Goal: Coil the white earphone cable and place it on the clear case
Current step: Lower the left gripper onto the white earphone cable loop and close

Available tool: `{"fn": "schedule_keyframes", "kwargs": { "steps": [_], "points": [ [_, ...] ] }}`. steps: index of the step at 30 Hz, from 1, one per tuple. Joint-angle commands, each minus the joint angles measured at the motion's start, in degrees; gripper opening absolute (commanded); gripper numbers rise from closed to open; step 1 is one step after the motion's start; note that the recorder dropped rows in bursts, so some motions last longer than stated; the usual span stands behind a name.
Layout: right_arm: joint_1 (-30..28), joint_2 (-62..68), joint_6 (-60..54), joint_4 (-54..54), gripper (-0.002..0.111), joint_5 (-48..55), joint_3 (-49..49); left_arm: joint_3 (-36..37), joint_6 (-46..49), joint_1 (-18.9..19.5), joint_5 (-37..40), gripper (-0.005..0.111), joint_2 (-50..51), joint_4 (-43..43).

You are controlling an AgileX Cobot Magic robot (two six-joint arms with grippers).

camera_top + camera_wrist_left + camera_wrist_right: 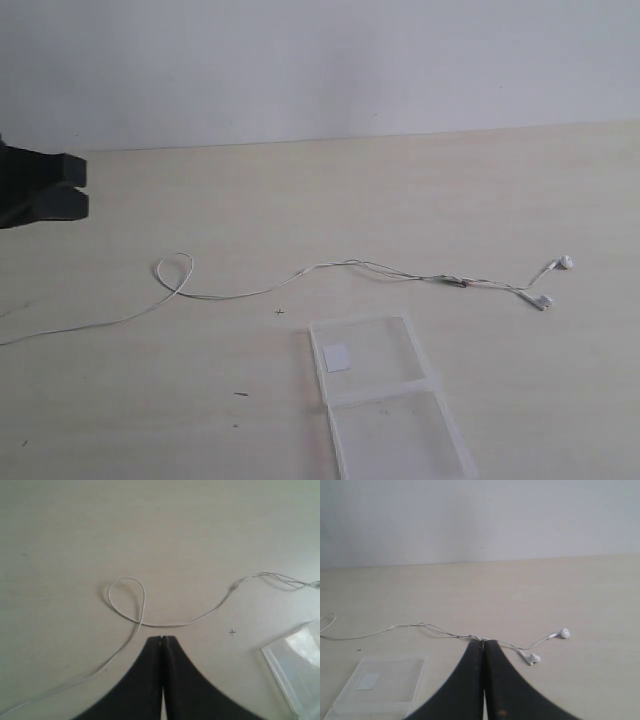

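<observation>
Both pairs of your fingers are closed on nothing: left fingers (pixel 150 660) near the loop (pixel 175 268) of the white earphone cable (pixel 330 266), right fingers (pixel 495 665) near its earbuds (pixel 565 263). Uncoiled, the cable crosses the worktop (pixel 480 190) left to right, just far of the clear case (pixel 385 400), not touching it.

One white earphone cable (pixel 330 265) is lying across one table (pixel 500 180), carrying two earbuds at its right end, a far earbud (pixel 566 262) and a near earbud (pixel 543 300), and forming one loop (pixel 175 270) toward the left. One clear case (pixel 390 345) is sitting at the near edge, showing two hinged halves and wearing one white sticker (pixel 336 357) on the far half. Two black grippers are showing: the left gripper (pixel 162 639) and the right gripper (pixel 483 642), one in each wrist view.
</observation>
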Motion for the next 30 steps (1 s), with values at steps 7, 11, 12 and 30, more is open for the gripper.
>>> {"fn": "schedule_keyframes", "kwargs": {
  "steps": [7, 11, 12, 30],
  "points": [
    [-0.3, -0.4, -0.3, 0.0, 0.000, -0.5, 0.3, -12.6, -3.5, -5.8, -1.5, 0.051, 20.5, 0.5],
    [-0.3, -0.4, -0.3, 0.0, 0.000, -0.5, 0.3, -15.4, -3.3, -7.9, -2.5, 0.051, 25.4, 0.5],
    [-0.3, -0.4, -0.3, 0.0, 0.000, -0.5, 0.3, -16.1, -3.3, -8.4, -2.7, 0.051, 26.5, 0.5],
    [-0.3, -0.4, -0.3, 0.0, 0.000, -0.5, 0.3, -18.2, -3.3, -9.5, -9.7, 0.051, 34.4, 0.8]
  ]
}}
